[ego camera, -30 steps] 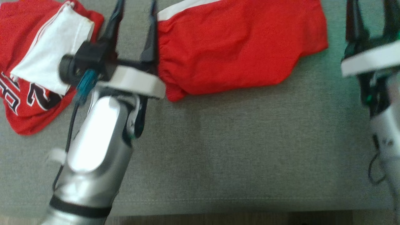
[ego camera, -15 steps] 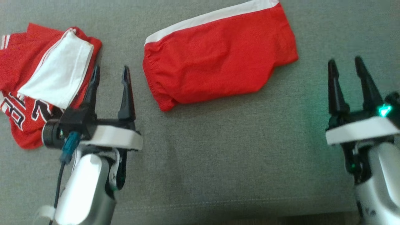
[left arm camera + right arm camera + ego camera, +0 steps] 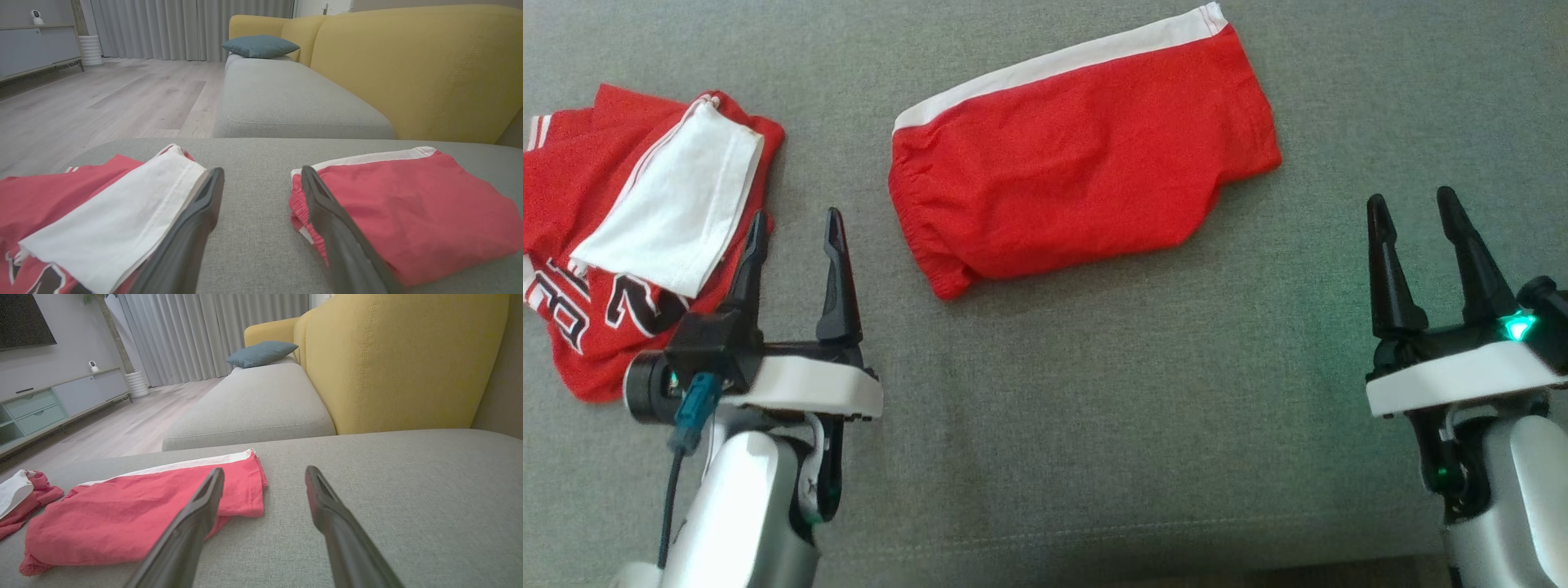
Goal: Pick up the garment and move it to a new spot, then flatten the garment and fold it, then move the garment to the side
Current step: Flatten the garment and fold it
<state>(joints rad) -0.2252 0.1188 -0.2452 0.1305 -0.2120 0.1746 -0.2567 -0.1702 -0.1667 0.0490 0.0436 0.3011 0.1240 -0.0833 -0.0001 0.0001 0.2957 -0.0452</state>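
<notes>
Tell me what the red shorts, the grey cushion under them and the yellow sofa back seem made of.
Red shorts: thin matte cloth, likely polyester; soft creases, gathered waistband.
Grey cushion: coarse matte woven upholstery; visible weave, stitched seam.
Yellow sofa back: smooth upholstery, perhaps faux leather; even surface, dotted stitch lines.

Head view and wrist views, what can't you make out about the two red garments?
Jersey: its print runs off the head view's left edge and under the white fabric lying on it, so it's unreadable.
Jersey's near corner, left wrist view: cut off by the bottom edge of the picture.
Shorts' near corner, right wrist view: partly behind a finger of the right gripper.
</notes>
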